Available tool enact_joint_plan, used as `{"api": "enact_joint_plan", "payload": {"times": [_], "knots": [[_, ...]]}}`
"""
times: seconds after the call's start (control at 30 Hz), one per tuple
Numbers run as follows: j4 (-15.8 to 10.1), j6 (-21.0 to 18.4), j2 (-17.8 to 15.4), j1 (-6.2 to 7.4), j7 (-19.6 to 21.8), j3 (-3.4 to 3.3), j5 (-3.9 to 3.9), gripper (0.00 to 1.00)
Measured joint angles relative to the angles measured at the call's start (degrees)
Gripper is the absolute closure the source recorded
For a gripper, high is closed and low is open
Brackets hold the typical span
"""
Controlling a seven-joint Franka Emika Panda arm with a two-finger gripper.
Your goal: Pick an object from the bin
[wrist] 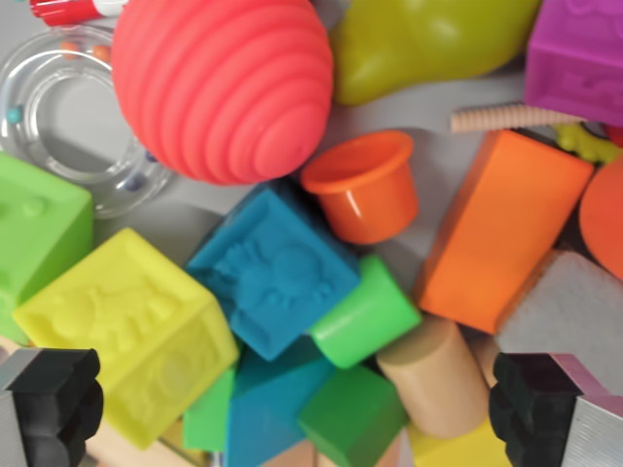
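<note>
The hand (297, 413) is released: both black fingertips (58, 404) sit at the lower corners, wide apart, with nothing between them. Below lies a crowded bin of toys. The blue embossed block (273, 272) lies at centre, touching the yellow block (127, 326) on the wrist view's left and the green cylinder (365, 311) on its right. The red ribbed ball (224, 83) rests above, apparently overlapping the orange cup (365, 185).

I see a matt ribbed rubbery red ball (222, 86), a glossy orange plastic cup (364, 186), a smooth wooden cylinder (435, 376) and a clear plastic ring (58, 117).
</note>
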Motion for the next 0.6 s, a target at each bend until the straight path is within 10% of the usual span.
{"api": "enact_joint_plan", "payload": {"times": [0.6], "knots": [[4.46, 5.81, 10.12, 2.55, -1.37, 0.07, -1.31, 0.00]]}}
